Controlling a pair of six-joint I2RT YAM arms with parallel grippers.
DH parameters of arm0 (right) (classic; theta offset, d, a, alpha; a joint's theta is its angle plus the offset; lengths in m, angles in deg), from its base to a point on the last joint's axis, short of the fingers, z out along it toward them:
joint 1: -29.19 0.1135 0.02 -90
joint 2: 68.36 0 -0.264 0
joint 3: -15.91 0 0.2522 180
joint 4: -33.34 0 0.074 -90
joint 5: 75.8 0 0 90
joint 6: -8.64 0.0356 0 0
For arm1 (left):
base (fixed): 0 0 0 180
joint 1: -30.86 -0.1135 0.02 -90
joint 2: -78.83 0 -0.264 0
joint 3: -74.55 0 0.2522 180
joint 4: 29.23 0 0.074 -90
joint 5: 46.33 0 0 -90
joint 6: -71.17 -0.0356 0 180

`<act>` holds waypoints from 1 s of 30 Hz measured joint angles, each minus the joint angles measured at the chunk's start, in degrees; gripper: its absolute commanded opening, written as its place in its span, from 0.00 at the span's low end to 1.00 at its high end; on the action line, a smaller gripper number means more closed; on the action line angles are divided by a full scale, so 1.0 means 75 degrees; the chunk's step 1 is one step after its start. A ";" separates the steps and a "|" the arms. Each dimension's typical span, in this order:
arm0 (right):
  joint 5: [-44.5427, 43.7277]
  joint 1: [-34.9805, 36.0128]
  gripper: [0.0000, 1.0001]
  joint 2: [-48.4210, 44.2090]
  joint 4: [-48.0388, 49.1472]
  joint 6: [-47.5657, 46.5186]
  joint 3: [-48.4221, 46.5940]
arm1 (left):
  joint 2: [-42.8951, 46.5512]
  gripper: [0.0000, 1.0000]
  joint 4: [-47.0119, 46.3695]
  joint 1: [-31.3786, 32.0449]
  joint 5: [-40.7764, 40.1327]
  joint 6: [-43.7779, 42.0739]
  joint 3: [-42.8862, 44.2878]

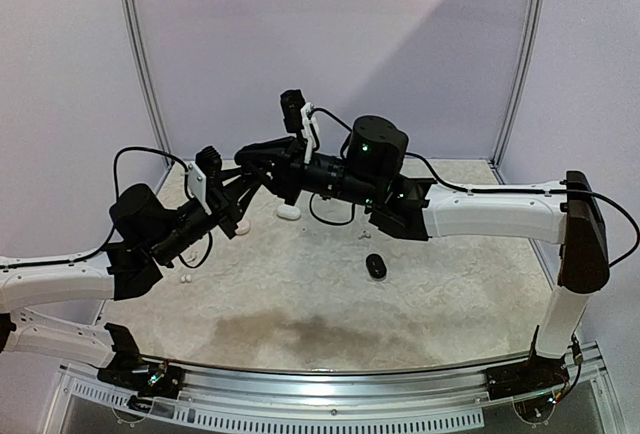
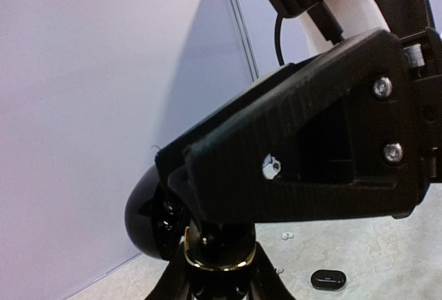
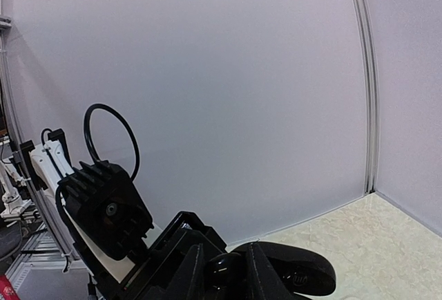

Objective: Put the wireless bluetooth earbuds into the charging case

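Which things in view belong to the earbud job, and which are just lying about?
Job: black charging case held in the left gripper; loose white earbuds.
Lying about, for now: second black case; white case.

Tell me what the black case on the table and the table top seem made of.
The black case looks like hard plastic, smooth with a slight sheen. The table top looks matte, mottled beige, perhaps stone-patterned laminate or cloth; I cannot tell which.

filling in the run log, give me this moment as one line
left claw: shut on glossy black case | right claw: at that case, grip unclear | second black case, white case: on table
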 measured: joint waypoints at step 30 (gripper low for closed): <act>0.0041 -0.0035 0.34 -0.0061 -0.1652 -0.0487 -0.0562 | 0.0239 0.00 0.0487 -0.0023 -0.0382 0.0589 -0.0041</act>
